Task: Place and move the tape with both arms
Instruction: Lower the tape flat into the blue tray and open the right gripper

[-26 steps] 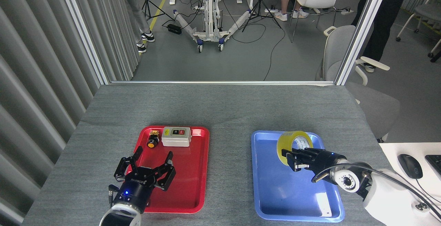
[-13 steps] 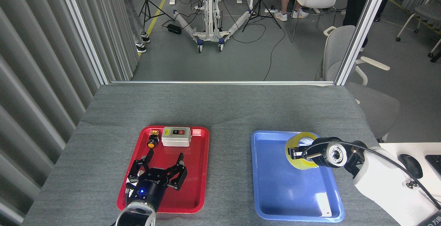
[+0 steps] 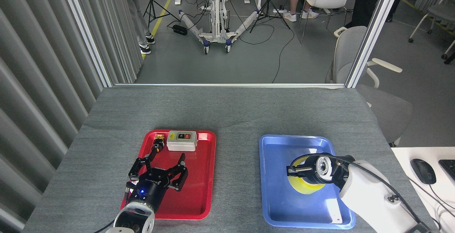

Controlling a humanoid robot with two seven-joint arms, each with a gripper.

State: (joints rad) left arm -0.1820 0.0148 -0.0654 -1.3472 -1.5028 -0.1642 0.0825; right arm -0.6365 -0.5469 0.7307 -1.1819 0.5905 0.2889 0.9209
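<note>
Tape (image 3: 306, 187) sat in the blue tray (image 3: 277, 155) near the table's right front corner, gripped by the right pincer (image 3: 296, 171), well apart from the left pincer (image 3: 161, 162), spread wide over the red tray (image 3: 202, 176).

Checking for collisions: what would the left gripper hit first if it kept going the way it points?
Can't tell whether it would hit anything; its way leads across the small yellow-capped black push button, beside the grey switch box; the left gripper hovers open, height unclear.

yellow tape (image 3: 306, 187) over blue tray (image 3: 277, 176)
</note>
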